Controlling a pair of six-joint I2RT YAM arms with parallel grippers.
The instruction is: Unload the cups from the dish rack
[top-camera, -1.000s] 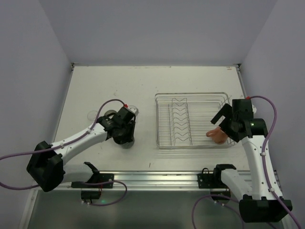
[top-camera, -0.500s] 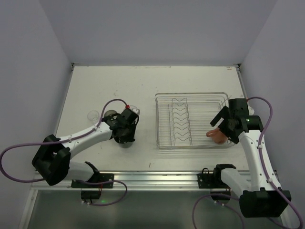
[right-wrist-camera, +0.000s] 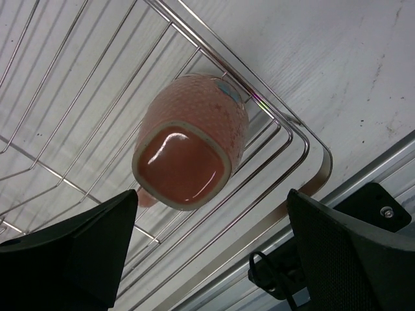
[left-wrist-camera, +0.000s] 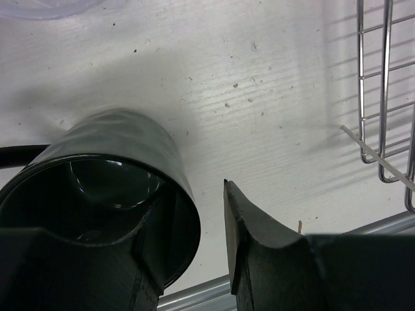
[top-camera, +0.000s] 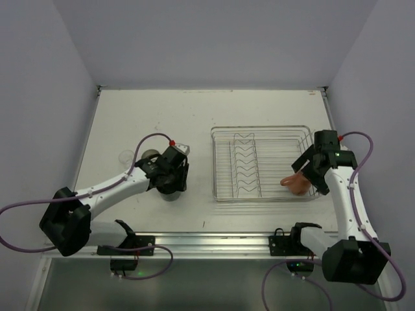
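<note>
The left end effector (left-wrist-camera: 194,227) has just let go: a second ago it pinched the wall of the dark grey mug (left-wrist-camera: 117,149), and now its jaws are spread, one finger inside the mouth and the outer finger (left-wrist-camera: 259,259) clear of the wall. The mug stands upright on the bench (top-camera: 162,110), at 9 o'clock from the dish rack (top-camera: 259,129), with a clear tumbler (top-camera: 126,156) near it at about 10 o'clock. I judge that cup delivered. The left arm is stretched low towards 2 o'clock, wrist tipped down over the mug. The right arm has swung its wrist slightly; its end effector (right-wrist-camera: 213,214) hangs spread wide above the salmon-pink cup (right-wrist-camera: 191,142), which has not moved and stands upside down in the rack's 5 o'clock corner, ungripped
</note>
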